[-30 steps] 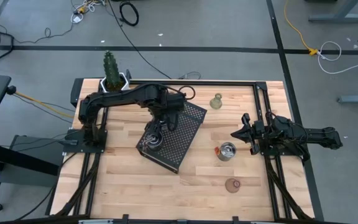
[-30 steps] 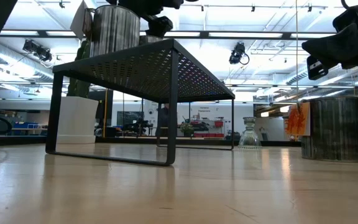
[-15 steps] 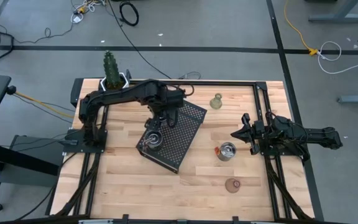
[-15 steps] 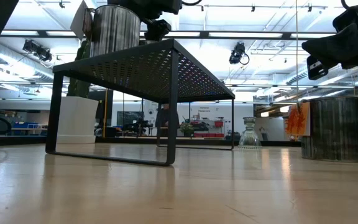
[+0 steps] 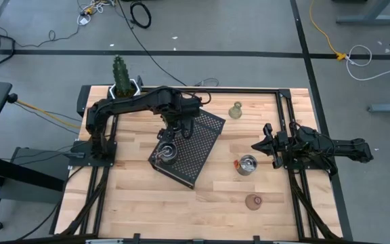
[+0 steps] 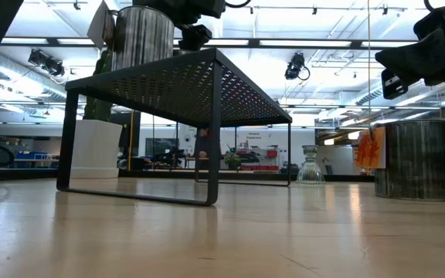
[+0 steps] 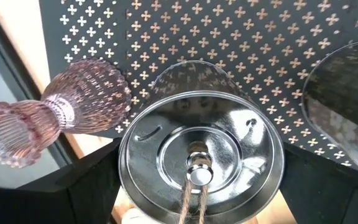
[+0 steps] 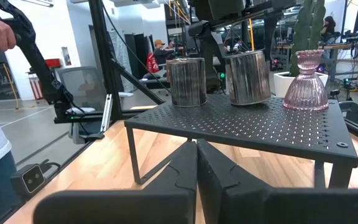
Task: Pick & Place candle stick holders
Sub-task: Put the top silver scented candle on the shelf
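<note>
Left end effector [image 5: 168, 139] astride silver holder [image 7: 199, 167] — open

Three candle stick holders [image 8: 242, 76] stand on the tray [image 5: 196, 146]; three others (well apart) sit on the table [image 5: 134, 196].

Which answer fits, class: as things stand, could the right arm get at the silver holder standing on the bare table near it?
Probably yes. The silver holder stands alone on the wooden table, just beside the right gripper, whose fingers are shut. Nothing lies between them; the black tray is farther off. It would need to open first.
</note>
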Controlling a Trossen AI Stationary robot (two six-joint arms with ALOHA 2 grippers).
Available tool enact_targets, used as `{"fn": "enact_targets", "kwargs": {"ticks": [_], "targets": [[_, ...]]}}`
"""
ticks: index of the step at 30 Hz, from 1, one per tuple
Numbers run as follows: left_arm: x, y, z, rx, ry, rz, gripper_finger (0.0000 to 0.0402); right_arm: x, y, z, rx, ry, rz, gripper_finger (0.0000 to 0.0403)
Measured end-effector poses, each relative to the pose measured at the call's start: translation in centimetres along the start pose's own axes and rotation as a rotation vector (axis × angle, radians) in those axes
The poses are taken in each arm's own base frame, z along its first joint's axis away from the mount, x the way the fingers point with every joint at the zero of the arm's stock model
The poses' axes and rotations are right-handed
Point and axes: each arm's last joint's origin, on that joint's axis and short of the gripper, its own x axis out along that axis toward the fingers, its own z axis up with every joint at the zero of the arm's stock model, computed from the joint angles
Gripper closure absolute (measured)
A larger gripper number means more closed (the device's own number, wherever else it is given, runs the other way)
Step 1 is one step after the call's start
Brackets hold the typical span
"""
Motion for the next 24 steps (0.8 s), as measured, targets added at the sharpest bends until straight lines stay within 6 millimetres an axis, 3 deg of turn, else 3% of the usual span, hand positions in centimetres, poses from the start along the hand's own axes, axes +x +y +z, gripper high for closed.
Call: {"fn": "enact_targets", "kwargs": {"ticks": [24], "targets": [[0.11,0.89,0.01,-0.049,-0.04,0.018,0.0015,0.0,0.0,0.01,0.0,0.0,0.0,0.0391]]}}
